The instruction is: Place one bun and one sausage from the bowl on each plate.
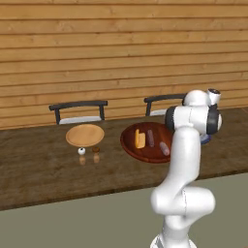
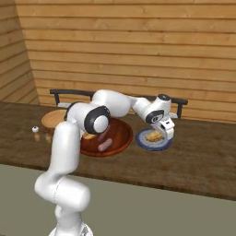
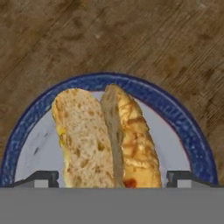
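Hand view, looking down past two dark fingertips (image 3: 43, 178) set well apart: a split bun (image 3: 107, 140) lies on the blue-rimmed plate (image 3: 183, 127), and the tips stand clear of it on either side, with pale plate showing between each tip and the crust. The gripper (image 3: 111, 179) is thus wide open and holds nothing. Right base view shows the gripper (image 2: 166, 130) poised low over that plate (image 2: 144, 144), which sits just beside the dark bowl (image 2: 120, 140) on the wooden counter (image 2: 198, 161). In the left base view the bowl (image 1: 128, 143) holds another bun (image 1: 140, 139) and two sausages (image 1: 150, 137), while the tan plate (image 1: 85, 134) lies well apart to the left; two small shakers (image 1: 82, 151) stand just in front of it. Judged from its look, the bun is light, soft and crushable, its crumb face rough and its crust smoother; a gentle pinch across the narrow width at mid-length should serve, closing only until it yields slightly. The sausages appear round, firmer and probably slicker, liable to roll; they are best gripped across the middle, jaws square to the long axis.
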Available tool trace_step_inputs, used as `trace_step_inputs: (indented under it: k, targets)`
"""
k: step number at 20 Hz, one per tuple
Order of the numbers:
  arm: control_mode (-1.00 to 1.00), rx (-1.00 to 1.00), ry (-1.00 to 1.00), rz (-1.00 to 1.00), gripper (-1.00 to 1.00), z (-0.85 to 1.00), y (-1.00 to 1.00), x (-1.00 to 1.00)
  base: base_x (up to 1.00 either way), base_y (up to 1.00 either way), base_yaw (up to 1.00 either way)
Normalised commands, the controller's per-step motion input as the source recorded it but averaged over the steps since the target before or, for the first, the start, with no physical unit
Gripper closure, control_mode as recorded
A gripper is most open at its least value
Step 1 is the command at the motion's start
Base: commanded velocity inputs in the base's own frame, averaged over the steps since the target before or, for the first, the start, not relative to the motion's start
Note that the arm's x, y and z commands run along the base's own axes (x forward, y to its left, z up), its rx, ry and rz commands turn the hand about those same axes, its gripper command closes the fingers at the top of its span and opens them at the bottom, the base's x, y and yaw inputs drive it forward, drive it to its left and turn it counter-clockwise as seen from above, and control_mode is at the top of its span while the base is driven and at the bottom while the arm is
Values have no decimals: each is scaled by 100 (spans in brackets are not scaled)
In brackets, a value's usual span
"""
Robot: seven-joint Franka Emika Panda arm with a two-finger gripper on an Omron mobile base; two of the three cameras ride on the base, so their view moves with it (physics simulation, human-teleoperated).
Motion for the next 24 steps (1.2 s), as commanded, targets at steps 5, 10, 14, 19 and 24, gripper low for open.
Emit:
trace_step_inputs:
  k: [5, 10, 14, 19, 24]
  targets:
    - [-100, 0, -1, 0, -100, 3, 0, -55, 0, 0, 0]
    - [-100, 1, -6, 0, -100, 35, 11, -40, 0, 0, 0]
    - [-100, 0, -16, 5, -100, 62, 38, -86, 0, 0, 0]
    - [-100, -5, -7, 23, -100, 52, 93, -100, 0, 0, 0]
    - [-100, -17, 6, 31, -100, 78, 100, -95, 0, 0, 0]
